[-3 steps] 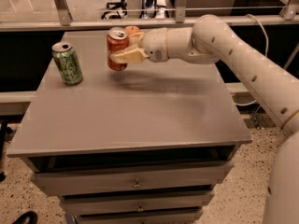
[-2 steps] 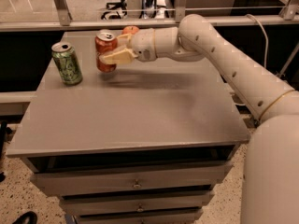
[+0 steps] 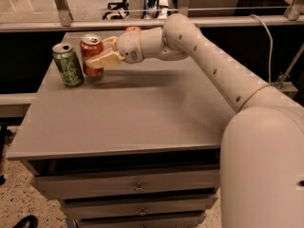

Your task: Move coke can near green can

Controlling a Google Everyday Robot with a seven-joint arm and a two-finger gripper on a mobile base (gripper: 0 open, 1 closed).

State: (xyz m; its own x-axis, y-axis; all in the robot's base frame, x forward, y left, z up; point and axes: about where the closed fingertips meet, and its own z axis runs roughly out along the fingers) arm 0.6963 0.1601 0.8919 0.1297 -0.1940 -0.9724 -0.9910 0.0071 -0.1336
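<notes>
Operator: Where is the coke can (image 3: 90,51)?

Technician: It is at the far left of the table (image 3: 142,113), just right of the green can (image 3: 68,64). The gripper (image 3: 97,53) is clamped on its sides at mid-body. Whether its base touches the table cannot be determined.

Operator: How does the can handle?

Technician: It is judged light, thin-walled and smooth. Excess force would likely dent it, and too little would let it slip. The mid-body hold looks suitable.

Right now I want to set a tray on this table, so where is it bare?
The table is bare across its front and middle, from the cans to the front edge. The far left is crowded: green can, coke can beside it, gripper shut on the coke can, arm reaching in from the right.
</notes>
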